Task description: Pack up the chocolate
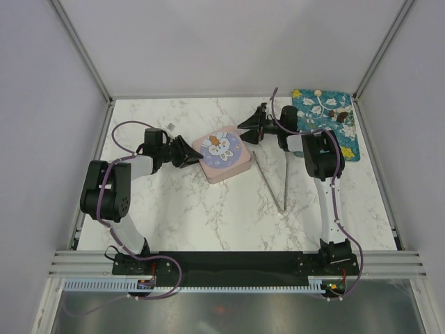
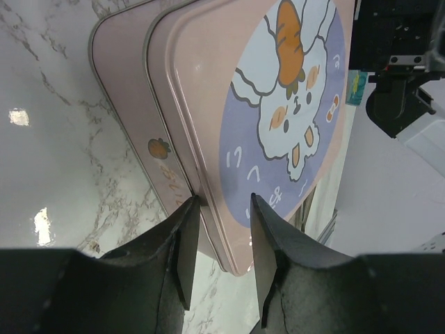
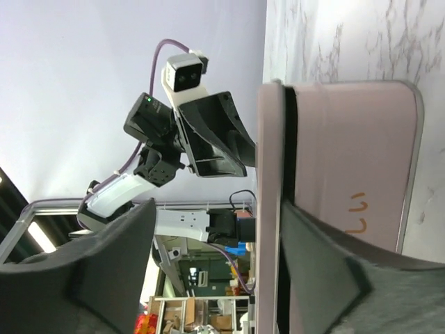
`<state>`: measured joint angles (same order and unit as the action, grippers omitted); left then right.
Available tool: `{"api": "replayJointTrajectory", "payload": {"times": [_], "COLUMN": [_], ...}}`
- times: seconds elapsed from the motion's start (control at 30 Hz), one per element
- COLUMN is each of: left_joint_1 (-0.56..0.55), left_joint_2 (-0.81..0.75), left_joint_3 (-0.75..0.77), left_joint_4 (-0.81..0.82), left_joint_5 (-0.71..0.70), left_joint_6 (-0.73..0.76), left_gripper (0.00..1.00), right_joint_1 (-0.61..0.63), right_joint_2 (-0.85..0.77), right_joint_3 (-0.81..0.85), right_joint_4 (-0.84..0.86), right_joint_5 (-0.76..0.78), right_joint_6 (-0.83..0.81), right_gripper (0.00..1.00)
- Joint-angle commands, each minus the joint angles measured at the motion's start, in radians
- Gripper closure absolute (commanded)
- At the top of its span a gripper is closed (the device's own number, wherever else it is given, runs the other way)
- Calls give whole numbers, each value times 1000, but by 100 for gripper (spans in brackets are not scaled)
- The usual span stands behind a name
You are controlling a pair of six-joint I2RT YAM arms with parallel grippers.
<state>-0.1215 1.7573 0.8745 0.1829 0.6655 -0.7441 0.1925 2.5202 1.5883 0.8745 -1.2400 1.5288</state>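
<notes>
My left gripper [image 1: 189,156] clamped the pink square bunny-lidded tin [image 1: 224,157], right gripper [image 1: 246,129] gaped at its rim; I judged packing unfinished, tiny brown chocolate pieces [image 1: 340,115] lying to its right

We see left gripper [image 2: 224,203] at bottom edge, black fingers [image 2: 182,257] straddling near rim of pink lid with white bunny, orange carrot and lilac oval [image 2: 278,104]. One finger at seam outside rim, other on lid top, rim pinched between. Lid sits offset from pink square metal tin base [image 2: 128,118], small carrot printed on its wall. White marble-pattern table [image 2: 49,139] at left. Black and white robot hardware [image 2: 400,83] at upper right, beyond tin.
</notes>
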Motion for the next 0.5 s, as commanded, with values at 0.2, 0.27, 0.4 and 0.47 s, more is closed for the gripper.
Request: {"api": "replayJointTrajectory", "payload": {"times": [0.2, 0.27, 0.4, 0.47], "left_joint_1": [-18, -23, -23, -23], "left_joint_2": [13, 11, 11, 10], "left_joint_3": [47, 49, 47, 46], "left_joint_4": [41, 41, 38, 35], "left_joint_5": [19, 19, 14, 11], "left_joint_6": [-26, -28, -28, -26], "left_gripper": [58, 57, 58, 57], "right_joint_1": [-56, -57, -56, -54], "right_joint_2": [-73, -102, -165, -202], "right_joint_3": [174, 191, 187, 185], "right_joint_4": [-696, -819, -960, -1034], "right_joint_5": [146, 198, 275, 336], "right_joint_6": [-582, -668, -868, -932], "right_gripper": [2, 2, 2, 2]}}
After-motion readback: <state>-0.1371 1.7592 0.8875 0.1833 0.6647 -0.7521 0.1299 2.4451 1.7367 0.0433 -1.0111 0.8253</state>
